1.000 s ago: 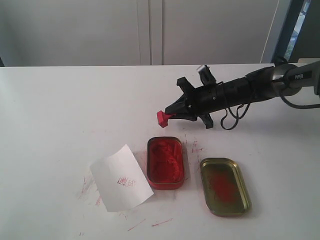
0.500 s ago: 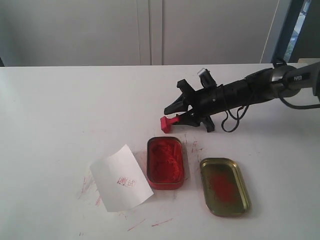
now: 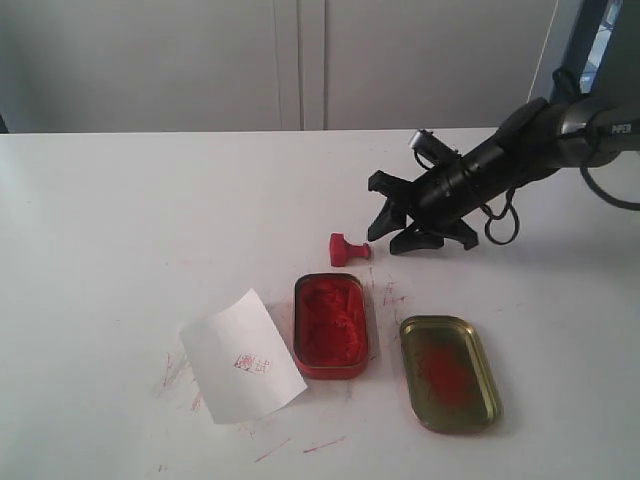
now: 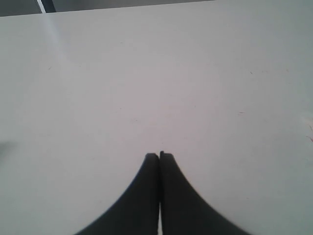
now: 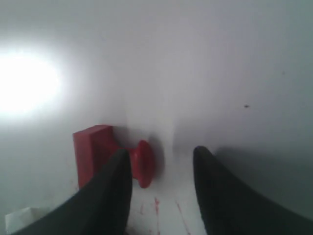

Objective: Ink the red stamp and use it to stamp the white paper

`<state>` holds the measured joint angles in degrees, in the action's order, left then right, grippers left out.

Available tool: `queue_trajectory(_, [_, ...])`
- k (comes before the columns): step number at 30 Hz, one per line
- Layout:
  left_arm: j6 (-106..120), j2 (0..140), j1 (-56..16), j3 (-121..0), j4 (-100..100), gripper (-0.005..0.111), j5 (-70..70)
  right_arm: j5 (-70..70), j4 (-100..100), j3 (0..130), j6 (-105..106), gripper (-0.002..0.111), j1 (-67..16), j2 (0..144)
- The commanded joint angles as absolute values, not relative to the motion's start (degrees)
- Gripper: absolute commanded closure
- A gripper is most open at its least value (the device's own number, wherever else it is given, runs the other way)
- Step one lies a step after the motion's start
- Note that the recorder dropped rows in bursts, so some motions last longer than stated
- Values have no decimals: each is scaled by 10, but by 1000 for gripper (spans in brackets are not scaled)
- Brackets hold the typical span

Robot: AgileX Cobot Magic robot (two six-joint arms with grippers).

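The red stamp (image 3: 349,247) lies on its side on the white table, just behind the open red ink tin (image 3: 330,325). My right gripper (image 3: 388,234) stands open a little to the stamp's right, apart from it. In the right wrist view the stamp (image 5: 110,155) lies beyond one finger (image 5: 110,196), outside the open gripper (image 5: 161,156). The white paper (image 3: 240,356) lies left of the tin and bears a small red print. My left gripper (image 4: 159,155) is shut on nothing over bare table, out of the exterior view.
A gold oblong lid (image 3: 449,371) smeared red lies right of the ink tin. Red ink streaks mark the table around the paper and the tin. White cabinet doors (image 3: 300,60) stand behind the table's far edge.
My right gripper lowered the red stamp to the table, opened and let it go, then drew back to the right. The stamp now lies on its side.
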<state>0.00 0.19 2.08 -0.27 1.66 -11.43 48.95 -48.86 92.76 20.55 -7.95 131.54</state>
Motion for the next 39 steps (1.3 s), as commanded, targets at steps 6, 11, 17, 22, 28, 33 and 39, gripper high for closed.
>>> queue_trajectory(6, [0, 0, 21, 0, 17, 107, -116, 510, -415, 926, 190, 68, -73, 1285])
queue_trajectory(11, [0, 0, 21, 0, 17, 107, -116, 546, -403, 926, 190, 85, -73, 1279])
queue_trajectory(17, [0, 0, 21, 0, 17, 107, -116, 588, -370, 926, 188, 105, -73, 1271])
queue_trajectory(22, [0, 0, 21, 0, 17, 107, -116, 591, -331, 926, 153, 108, -73, 1256])
queue_trajectory(28, [0, 0, 21, 0, 17, 107, -116, 603, -287, 926, 100, 108, -73, 1242])
queue_trajectory(33, [0, 0, 21, 0, 17, 107, -116, 627, -270, 926, 74, 108, -73, 1240])
queue_trajectory(39, [0, 0, 21, 0, 17, 107, -116, 629, -181, 926, -16, 108, -73, 1227])
